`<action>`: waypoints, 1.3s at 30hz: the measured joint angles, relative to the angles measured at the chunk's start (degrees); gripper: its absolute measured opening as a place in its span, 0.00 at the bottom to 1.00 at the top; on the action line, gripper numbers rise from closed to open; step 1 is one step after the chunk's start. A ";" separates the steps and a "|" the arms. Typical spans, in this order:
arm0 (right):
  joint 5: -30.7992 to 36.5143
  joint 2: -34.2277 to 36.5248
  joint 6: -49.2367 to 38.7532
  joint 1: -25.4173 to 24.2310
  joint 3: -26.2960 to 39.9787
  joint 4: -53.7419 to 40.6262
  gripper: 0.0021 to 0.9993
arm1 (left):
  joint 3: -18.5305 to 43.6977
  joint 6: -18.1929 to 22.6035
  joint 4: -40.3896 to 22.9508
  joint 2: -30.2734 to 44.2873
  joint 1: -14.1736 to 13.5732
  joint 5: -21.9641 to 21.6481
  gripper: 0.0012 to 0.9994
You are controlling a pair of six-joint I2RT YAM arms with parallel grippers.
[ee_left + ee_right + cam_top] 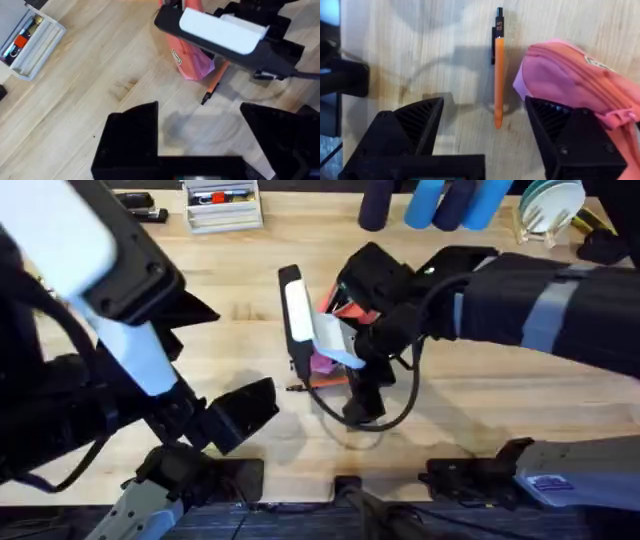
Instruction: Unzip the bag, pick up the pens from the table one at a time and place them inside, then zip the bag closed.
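Your right gripper (485,130) hangs over the pen (498,70) on the pale plank table (500,390), jaws wide apart and holding nothing.

Your right wrist view gives you the orange pen lying flat just beside the pink bag (570,80), which the overhead hides mostly under your right arm. Your left gripper (200,145) also stands open and empty, well short of the bag (192,62). At the far edge, a white tray (223,208) holds markers; your left wrist view shows it (30,42) closer.
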 joint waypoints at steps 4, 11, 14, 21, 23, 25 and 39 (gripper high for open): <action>1.28 0.82 0.54 0.66 0.04 0.84 1.00 | 0.00 0.00 0.02 0.01 0.00 -0.01 0.99; 2.66 2.93 0.68 1.16 1.04 2.09 0.90 | 0.00 0.02 0.02 0.00 0.00 0.00 0.99; 4.05 3.24 0.82 2.09 1.47 1.26 0.98 | 0.00 0.02 0.02 0.01 0.00 0.00 0.99; 11.19 3.47 0.57 5.58 1.95 -0.45 1.00 | 0.00 0.32 -0.53 0.00 -0.02 0.04 0.99; 12.11 3.91 0.55 5.87 2.12 -2.50 1.00 | 0.00 0.62 -0.90 0.00 0.00 0.00 0.99; 13.80 4.92 0.28 5.85 1.86 -4.02 1.00 | 0.00 0.59 -0.94 0.00 0.00 0.07 0.99; 15.43 3.97 0.62 5.56 -0.07 0.50 0.49 | 0.02 0.59 -1.18 0.00 0.00 0.92 0.99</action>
